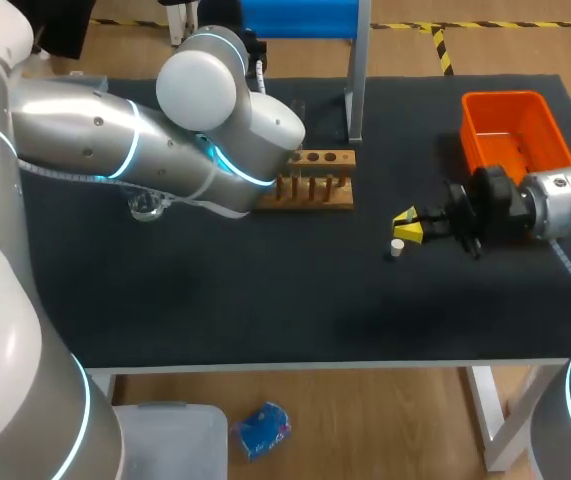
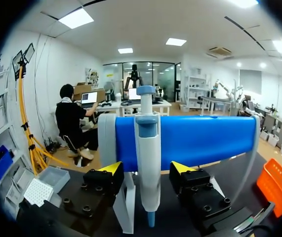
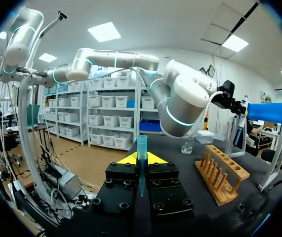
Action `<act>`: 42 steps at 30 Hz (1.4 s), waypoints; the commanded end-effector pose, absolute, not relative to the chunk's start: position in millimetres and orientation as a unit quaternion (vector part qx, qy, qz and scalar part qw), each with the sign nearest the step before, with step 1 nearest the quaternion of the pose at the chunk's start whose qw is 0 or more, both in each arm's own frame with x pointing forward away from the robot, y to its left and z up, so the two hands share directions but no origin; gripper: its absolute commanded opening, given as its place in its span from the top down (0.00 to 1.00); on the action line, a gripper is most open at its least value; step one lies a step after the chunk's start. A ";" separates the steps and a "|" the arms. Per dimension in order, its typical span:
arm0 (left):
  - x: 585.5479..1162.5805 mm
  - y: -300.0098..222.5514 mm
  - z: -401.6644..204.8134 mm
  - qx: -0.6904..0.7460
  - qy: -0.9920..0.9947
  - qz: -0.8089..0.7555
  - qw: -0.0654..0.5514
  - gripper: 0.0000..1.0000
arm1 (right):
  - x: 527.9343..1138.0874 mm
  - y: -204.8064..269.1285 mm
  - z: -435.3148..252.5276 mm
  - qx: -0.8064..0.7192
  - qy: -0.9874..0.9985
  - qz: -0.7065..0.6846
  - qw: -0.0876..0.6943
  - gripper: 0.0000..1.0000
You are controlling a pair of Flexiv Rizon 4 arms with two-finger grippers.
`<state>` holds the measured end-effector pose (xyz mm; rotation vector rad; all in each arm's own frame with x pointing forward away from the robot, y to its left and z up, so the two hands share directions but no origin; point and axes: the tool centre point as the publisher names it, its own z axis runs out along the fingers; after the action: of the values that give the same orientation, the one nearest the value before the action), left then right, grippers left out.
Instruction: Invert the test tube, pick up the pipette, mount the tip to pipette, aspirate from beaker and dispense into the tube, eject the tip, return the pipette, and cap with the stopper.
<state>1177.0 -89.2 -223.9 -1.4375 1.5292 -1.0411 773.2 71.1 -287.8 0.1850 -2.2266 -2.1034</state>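
White stopper [image 1: 397,248] lay on desk [image 1: 265,300], just beside right hand [image 3: 141,159]. That hand was clamped on a bluish pipette tip [image 3: 141,145], upright between its yellow tips; the pipette tip was not discernible from overhead. Wooden rack [image 1: 315,180] stood farther back. Left hand [image 2: 146,168] was hidden behind its own arm overhead. Wrist view showed its fingers apart, with the pipette [image 2: 148,148] hanging between them on the blue stand [image 2: 205,140], untouched as far as visible.
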 end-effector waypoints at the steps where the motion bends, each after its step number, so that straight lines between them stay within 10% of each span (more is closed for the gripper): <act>1: 1181.9 -91.2 -228.7 -0.564 0.599 -0.413 0.391 0.44 | 772.4 70.8 -287.3 0.060 -0.726 -0.684 0.036 1.00; 38: 1194.8 -89.5 -232.1 -0.561 0.601 -0.418 0.387 0.56 | 772.4 70.8 -287.3 0.060 -0.726 -0.684 0.036 1.00; 42: 1194.8 -89.4 -232.2 -0.561 0.601 -0.418 0.387 0.73 | 772.4 70.8 -287.3 0.060 -0.726 -0.684 0.036 1.00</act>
<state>1191.1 -88.9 -228.7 -1.4297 1.5340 -1.0580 773.2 71.1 -287.8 0.1850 -2.2266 -2.1034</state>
